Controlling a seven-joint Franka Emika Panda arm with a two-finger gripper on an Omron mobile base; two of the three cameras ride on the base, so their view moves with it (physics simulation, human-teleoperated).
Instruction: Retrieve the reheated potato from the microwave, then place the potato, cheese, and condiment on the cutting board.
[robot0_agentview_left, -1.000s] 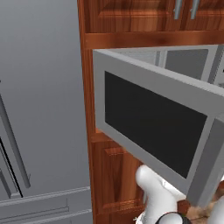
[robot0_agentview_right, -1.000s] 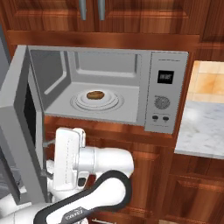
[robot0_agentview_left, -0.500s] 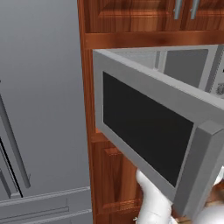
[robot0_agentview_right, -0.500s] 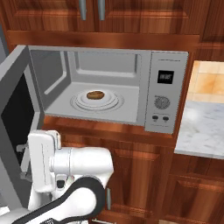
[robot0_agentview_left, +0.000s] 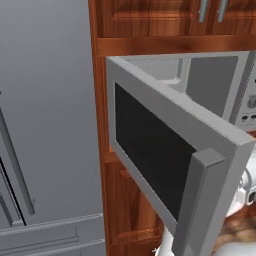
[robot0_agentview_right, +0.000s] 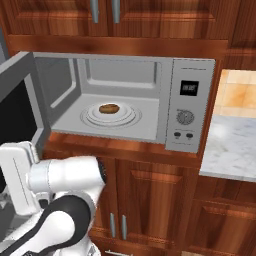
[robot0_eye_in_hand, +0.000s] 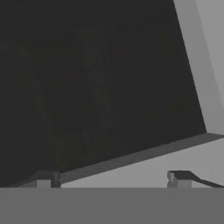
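Potato (robot0_agentview_right: 109, 108), small brown oval lump, lies on the white round turntable (robot0_agentview_right: 123, 119) inside the light-grey microwave (robot0_agentview_right: 190, 105), door (robot0_agentview_left: 160, 155) swung wide left; the tool (robot0_eye_in_hand: 113, 179) faces its dark window, released, grasping nothing

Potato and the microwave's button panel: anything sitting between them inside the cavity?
No. In the right base view the potato sits on the white turntable; from there to the panel side is bare grey microwave floor.

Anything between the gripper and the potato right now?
No, the microwave's own door isn't between them. The hand view shows the open gripper facing its dark window from close up. The potato lies on the turntable inside the open microwave, nothing else visible around it.
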